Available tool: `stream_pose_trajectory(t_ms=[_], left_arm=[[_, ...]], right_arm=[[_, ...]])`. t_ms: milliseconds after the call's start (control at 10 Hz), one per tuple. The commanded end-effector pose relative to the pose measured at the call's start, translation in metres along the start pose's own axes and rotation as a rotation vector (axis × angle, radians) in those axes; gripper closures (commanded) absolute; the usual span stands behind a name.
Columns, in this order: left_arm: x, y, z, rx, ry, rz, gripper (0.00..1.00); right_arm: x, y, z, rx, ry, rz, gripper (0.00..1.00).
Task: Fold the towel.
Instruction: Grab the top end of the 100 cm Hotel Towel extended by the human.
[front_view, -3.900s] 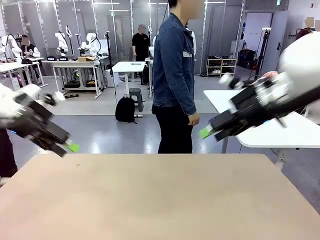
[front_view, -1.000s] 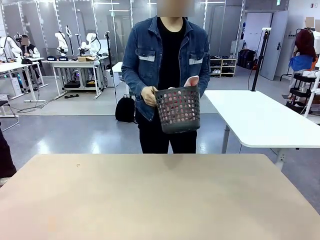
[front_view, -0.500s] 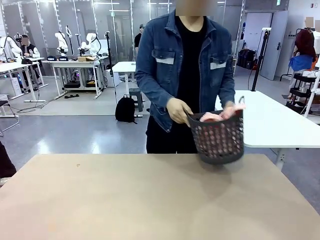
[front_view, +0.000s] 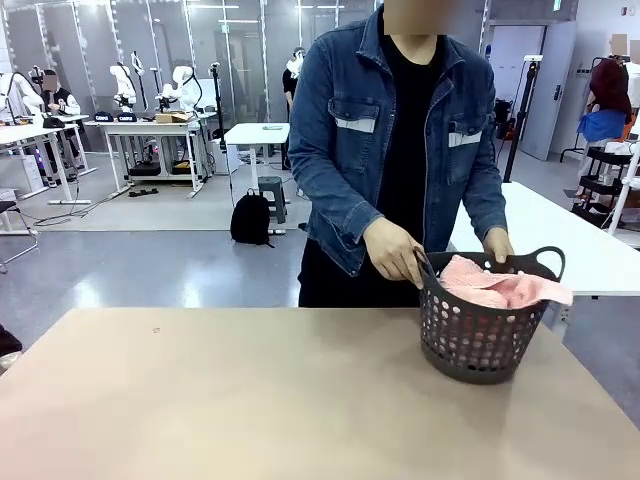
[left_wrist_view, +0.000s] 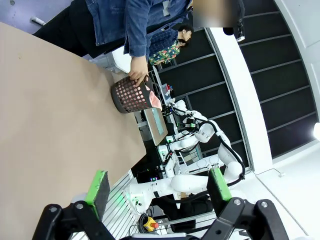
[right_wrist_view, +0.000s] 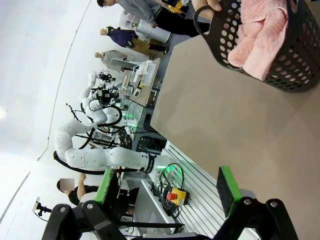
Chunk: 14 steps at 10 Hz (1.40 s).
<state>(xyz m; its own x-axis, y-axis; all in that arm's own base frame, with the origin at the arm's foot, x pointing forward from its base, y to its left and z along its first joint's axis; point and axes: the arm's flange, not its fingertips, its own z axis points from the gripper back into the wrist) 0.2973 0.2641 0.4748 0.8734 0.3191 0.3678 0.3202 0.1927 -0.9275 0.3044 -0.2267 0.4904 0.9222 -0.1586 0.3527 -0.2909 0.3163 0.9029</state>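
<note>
None of the folding has begun, as far as these views show. The towel (front_view: 497, 286) lies bunched inside the dark perforated basket (front_view: 478, 345), with a pink flap spilling over the rim on the picture's right side. The basket appears to rest on the tan table (front_view: 240, 400), in the right-hand part of the front view near the far edge. A person in a denim jacket stands just behind it. One hand (front_view: 393, 252) is on the handle at the basket's left and the other hand (front_view: 498, 243) is at its far rim, just beside the cloth. At the bottom of the left wrist view the left gripper (left_wrist_view: 157, 179) has its jaws spread wide with nothing between the green pads. The basket is small in the upper middle of that frame, well apart from the gripper. The right gripper (right_wrist_view: 166, 181) is likewise gaping and empty at the bottom of the right wrist view, with the basket and the crumpled towel in the upper right corner, also well apart. I judge the task to be at its very start, with only the delivery of the towel to the table done. The cloth has yet to come out of the basket, be spread flat on the bare tabletop that fills the lower half of the front view, and be doubled over edge to edge. The pictures do not say whether the person or a gripper will lift it out.
</note>
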Motion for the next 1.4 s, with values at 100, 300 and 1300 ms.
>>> stream_pose_trajectory(t_ms=[100,300,1300], left_arm=[[-0.0013,-0.0008,0.0018,-0.004,0.010,0.009,0.00],[-0.0013,-0.0008,0.0018,-0.004,0.010,0.009,0.00],[-0.0013,-0.0008,0.0018,-0.004,0.010,0.009,0.00]], right_arm=[[0.0005,0.0004,0.0018,0.009,-0.001,0.012,0.00],[0.0005,0.0004,0.0018,0.009,-0.001,0.012,0.00],[0.0005,0.0004,0.0018,0.009,-0.001,0.012,0.00]])
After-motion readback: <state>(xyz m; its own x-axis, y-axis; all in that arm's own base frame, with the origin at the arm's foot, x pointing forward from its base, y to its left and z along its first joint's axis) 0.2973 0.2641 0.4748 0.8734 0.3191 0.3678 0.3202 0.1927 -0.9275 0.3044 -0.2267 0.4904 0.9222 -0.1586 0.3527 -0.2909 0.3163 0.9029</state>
